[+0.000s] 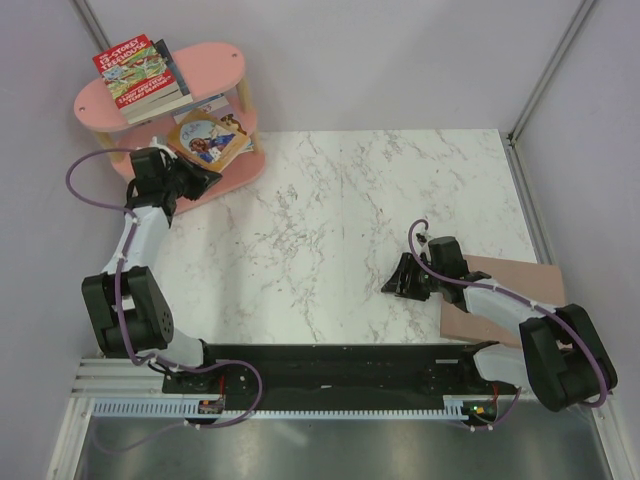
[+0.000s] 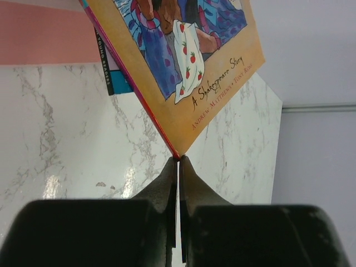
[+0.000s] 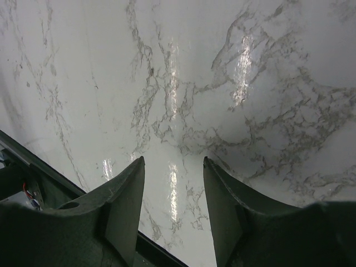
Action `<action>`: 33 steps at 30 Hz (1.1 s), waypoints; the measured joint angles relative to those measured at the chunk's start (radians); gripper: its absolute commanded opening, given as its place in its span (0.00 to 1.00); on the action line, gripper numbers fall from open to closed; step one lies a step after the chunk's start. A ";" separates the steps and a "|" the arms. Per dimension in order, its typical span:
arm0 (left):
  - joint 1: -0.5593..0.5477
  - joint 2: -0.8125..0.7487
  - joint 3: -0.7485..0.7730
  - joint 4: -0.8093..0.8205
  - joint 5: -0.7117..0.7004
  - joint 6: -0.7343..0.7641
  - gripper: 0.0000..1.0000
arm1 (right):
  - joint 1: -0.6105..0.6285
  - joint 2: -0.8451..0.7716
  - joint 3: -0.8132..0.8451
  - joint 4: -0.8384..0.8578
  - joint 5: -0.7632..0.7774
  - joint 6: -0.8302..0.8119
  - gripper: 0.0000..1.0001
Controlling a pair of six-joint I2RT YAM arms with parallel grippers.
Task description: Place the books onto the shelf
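Left claw is up at the shelf, far left corner of the desk. From the wrist view, that claw is pressed tight together, only a hairline between the two black fingers. The lower corner of the orange book meets the very tips. Whether the corner is nipped between them or only touching, I cannot tell. The cover reads "A Shakespeare Story" and shows a figure in blue. The book sits tilted, its corner hanging out over the marble desk.

From above, the orange book lies at the front of the shelf, below the top pink board and just ahead of the claw. Which lower board carries it, I cannot tell. Behind it in the wrist view is the dark spine of another book, with a pink shelf board beyond.

On the top board is a stack of books, with the red treehouse book on top, face up.

Over on the right, the right claw hangs low over bare marble, well apart from the shelf. Its wrist view shows the claw spread, with nothing between the fingers but desk. Under that arm, a flat brown board lies at the desk's right edge.
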State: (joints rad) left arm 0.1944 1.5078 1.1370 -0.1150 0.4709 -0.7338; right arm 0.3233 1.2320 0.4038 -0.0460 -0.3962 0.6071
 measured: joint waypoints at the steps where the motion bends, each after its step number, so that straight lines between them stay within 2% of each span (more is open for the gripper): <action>1: 0.000 -0.004 0.000 -0.016 -0.006 0.010 0.02 | 0.000 0.001 0.000 0.002 -0.002 0.000 0.55; 11: 0.056 -0.074 0.000 -0.098 -0.075 0.046 0.02 | 0.000 0.009 0.000 0.014 -0.010 0.003 0.55; 20: 0.087 -0.079 0.011 -0.115 -0.071 0.061 0.02 | 0.000 0.015 0.000 0.025 -0.018 0.003 0.56; 26: 0.053 -0.135 -0.003 -0.115 -0.077 0.133 0.02 | 0.000 0.022 0.000 0.036 -0.024 0.010 0.56; 33: -0.071 -0.131 0.019 -0.130 -0.143 0.235 0.02 | 0.000 0.023 0.000 0.037 -0.025 0.010 0.56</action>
State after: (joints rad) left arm 0.1230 1.3769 1.1561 -0.2455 0.3279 -0.4988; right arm 0.3233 1.2545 0.4034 -0.0093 -0.4213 0.6174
